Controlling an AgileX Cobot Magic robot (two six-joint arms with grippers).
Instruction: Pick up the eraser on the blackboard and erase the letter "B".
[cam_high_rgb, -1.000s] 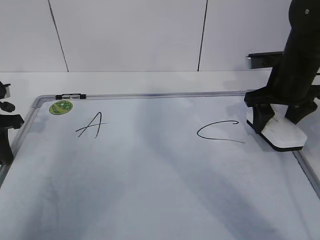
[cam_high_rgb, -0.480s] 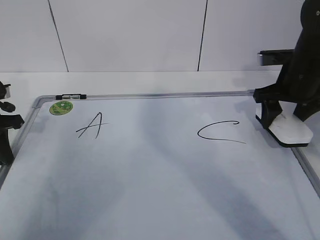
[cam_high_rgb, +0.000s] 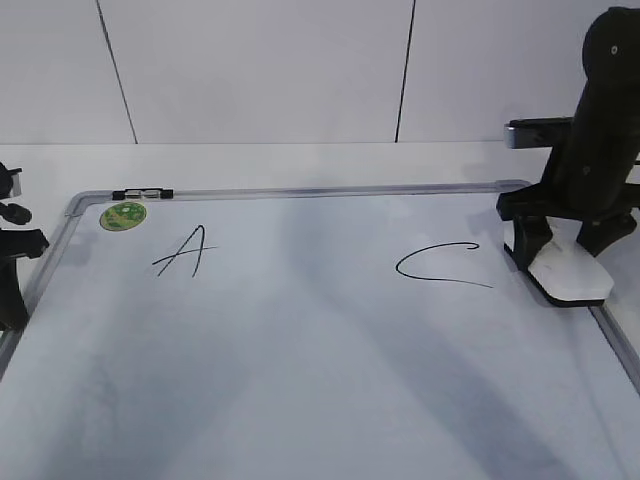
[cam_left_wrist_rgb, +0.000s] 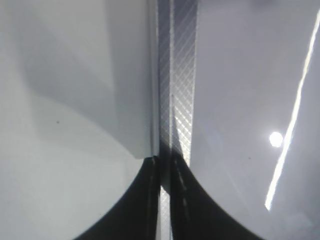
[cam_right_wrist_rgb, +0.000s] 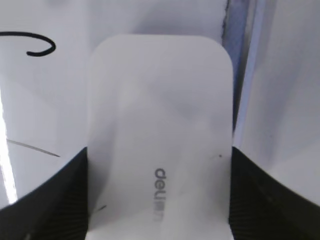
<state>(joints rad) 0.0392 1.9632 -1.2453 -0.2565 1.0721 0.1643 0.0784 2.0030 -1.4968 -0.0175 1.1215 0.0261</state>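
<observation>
The white eraser (cam_high_rgb: 570, 272) (cam_right_wrist_rgb: 160, 125) rests low on the blackboard (cam_high_rgb: 300, 330) at its right edge, just right of the "C" (cam_high_rgb: 440, 265). My right gripper (cam_high_rgb: 562, 255) (cam_right_wrist_rgb: 158, 165) is shut on the eraser, one black finger pressed against each long side. Only an "A" (cam_high_rgb: 182, 252) and the "C" show on the board; the letter "B" is not in view. My left gripper (cam_high_rgb: 12, 265) (cam_left_wrist_rgb: 165, 165) is shut and empty, hanging over the board's left frame rail (cam_left_wrist_rgb: 177, 75).
A round green sticker (cam_high_rgb: 122, 215) sits in the board's far left corner, with a small clip (cam_high_rgb: 141, 192) on the frame behind it. The grey frame (cam_right_wrist_rgb: 250, 75) runs just right of the eraser. A white wall stands behind the table.
The right gripper carried the eraser slightly right, then back left, staying beside the board's right edge. The left arm has not moved.
</observation>
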